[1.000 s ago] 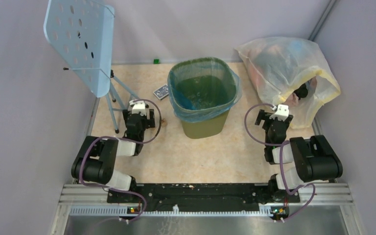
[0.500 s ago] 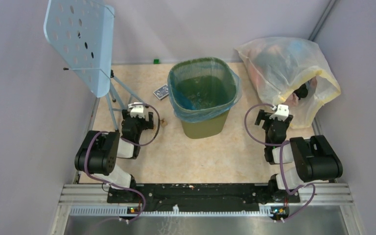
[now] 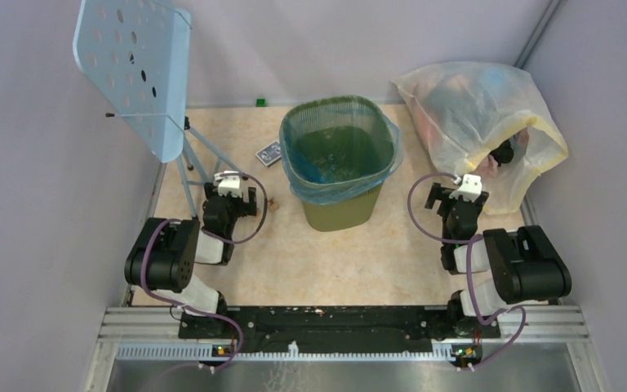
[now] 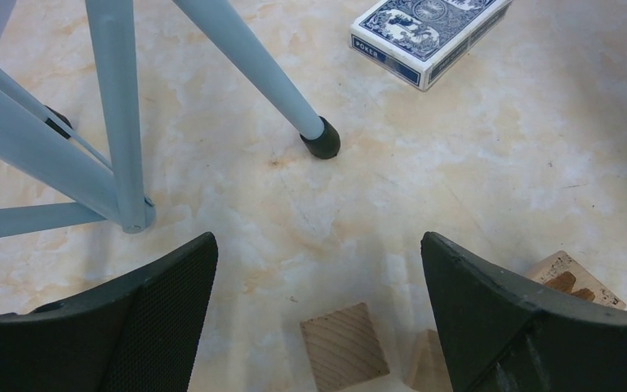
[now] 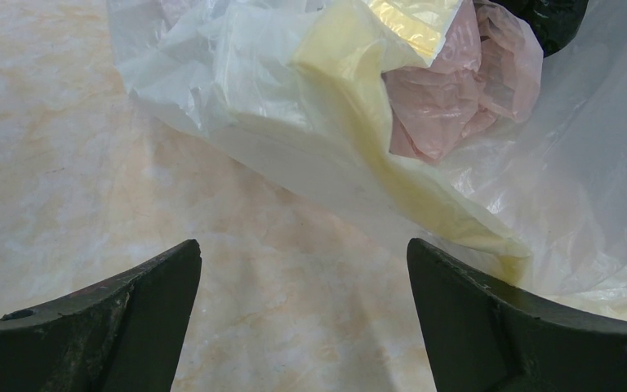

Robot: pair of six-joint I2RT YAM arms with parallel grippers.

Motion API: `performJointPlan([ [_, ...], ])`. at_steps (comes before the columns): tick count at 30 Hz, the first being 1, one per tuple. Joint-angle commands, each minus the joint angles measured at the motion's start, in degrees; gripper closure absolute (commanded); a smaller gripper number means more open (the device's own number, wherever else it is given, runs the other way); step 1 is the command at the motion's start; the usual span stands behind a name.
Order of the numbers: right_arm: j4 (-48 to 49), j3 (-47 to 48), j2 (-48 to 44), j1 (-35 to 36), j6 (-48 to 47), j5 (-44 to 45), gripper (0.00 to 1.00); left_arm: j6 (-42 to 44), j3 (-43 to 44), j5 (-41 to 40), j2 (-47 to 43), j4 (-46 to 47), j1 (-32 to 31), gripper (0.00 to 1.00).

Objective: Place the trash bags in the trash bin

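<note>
Left gripper (image 4: 318,241) is resting spread open and empty beside a blue stand (image 3: 135,73), a card deck (image 4: 424,33) and wooden blocks (image 4: 344,347). In the centre, the light-blue trash bag (image 3: 326,189) is lining the olive trash bin (image 3: 339,214), cuffed over its rim. The task looks unfinished, and any retreat should be avoiding that cuff. Right gripper (image 5: 302,245) is gaping empty near a stuffed yellowish bag (image 3: 473,114). A beige marbled table (image 3: 335,261) is sitting between lilac walls.
</note>
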Motion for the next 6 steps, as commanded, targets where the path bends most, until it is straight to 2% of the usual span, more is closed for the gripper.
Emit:
performJointPlan([
  [1, 3.3, 1.1, -0.2, -0.4, 0.7, -0.3, 0.05, 0.5, 1.3, 0.9, -0.5, 3.1, 0.4, 0.01],
  [6, 3.3, 1.1, -0.1, -0.4, 0.8, -0.3, 0.05, 0.5, 1.2, 1.1, -0.6, 3.0, 0.5, 0.01],
])
